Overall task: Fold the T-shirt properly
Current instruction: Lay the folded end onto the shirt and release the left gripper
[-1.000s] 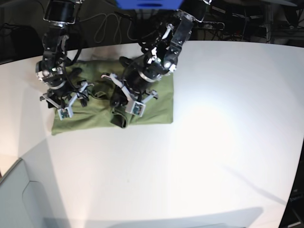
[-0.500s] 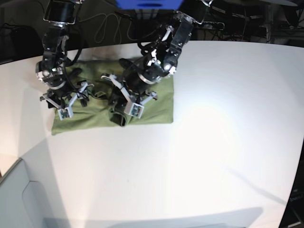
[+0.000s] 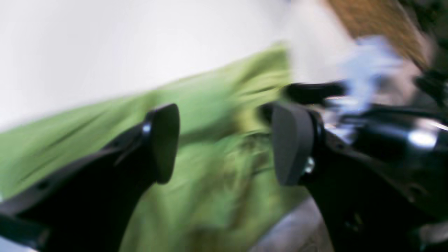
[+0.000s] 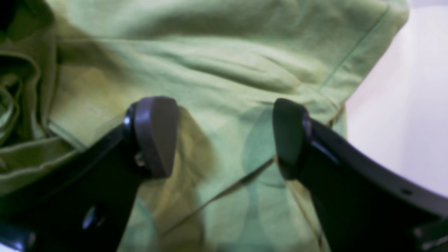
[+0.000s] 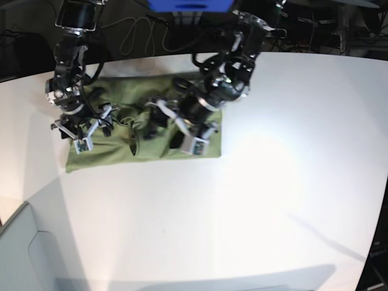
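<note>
The T-shirt (image 5: 121,142), olive green and wrinkled, lay folded into a wide rectangular band on the white table (image 5: 291,182), toward the table's far left part as the base camera saw it, its long edges running roughly parallel to the table's far edge. Both arms were over it. The right gripper (image 5: 82,130) hung above the shirt's left end; in its wrist view its two dark pads (image 4: 155,134) stood well apart with bare green cloth showing between them, nothing pinched, and the shirt's hemmed edge and a strip of table lay just to the right of them. Bunched folds of the shirt sat at the left of that view. The left gripper (image 5: 159,128) was over the shirt's middle-to-right portion, its arm reaching down from the far side of the table. Its wrist view was badly smeared, yet the two pads (image 3: 164,141) were plainly spread wide, cloth visible in the gap and none clamped between them. Whether either pad brushed the fabric could not be told. Behind the left gripper's pads that view showed the shirt's edge against white table. The shirt's right end lay flat beside the left arm.
</note>
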Motion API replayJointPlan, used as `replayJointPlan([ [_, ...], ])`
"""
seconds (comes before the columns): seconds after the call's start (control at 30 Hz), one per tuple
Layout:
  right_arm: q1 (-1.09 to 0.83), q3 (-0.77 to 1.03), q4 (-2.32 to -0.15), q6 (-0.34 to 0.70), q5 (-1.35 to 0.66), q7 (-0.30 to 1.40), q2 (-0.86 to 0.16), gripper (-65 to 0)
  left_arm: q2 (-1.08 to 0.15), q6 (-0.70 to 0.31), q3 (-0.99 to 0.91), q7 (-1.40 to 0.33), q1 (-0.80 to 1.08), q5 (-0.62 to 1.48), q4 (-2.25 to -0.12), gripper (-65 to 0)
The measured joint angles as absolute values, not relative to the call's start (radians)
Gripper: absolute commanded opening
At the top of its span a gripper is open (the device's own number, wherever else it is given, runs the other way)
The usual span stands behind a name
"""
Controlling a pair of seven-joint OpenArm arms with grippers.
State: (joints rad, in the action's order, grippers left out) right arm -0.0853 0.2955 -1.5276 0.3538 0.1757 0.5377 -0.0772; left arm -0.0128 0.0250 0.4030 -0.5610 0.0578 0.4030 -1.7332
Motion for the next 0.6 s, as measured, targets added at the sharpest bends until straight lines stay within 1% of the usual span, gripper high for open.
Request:
replayJointPlan([
  [0.07,-0.071,0.299,-1.528,0.354,0.175,0.540,-0.077,-26.4,-0.047,0.023,0.409,-0.564,0.058,0.469,-1.723,-24.8],
  [0.17,-0.060,0.299,-1.530,0.354,0.172,0.531,-0.077,-26.4,-0.075,0.020,0.418,-0.560,0.062,0.512,-1.722,-24.8],
  [0.33,-0.051,0.298,-1.530,0.354,0.176,0.541,-0.075,-26.4,-0.077,0.014,0.421,-0.567,0.068,0.514,-1.658,-24.8],
  [0.5,-0.045,0.296,-1.530,0.354,0.173,0.540,-0.072,-26.4,-0.076,0.012,0.558,-0.560,0.034,0.514,-1.547,-24.8],
  [0.6,-0.045,0.298,-1.539,0.354,0.173,0.542,-0.072,-26.2,-0.075,0.013,0.666,-0.555,0.004,0.514,-1.539,-24.8],
])
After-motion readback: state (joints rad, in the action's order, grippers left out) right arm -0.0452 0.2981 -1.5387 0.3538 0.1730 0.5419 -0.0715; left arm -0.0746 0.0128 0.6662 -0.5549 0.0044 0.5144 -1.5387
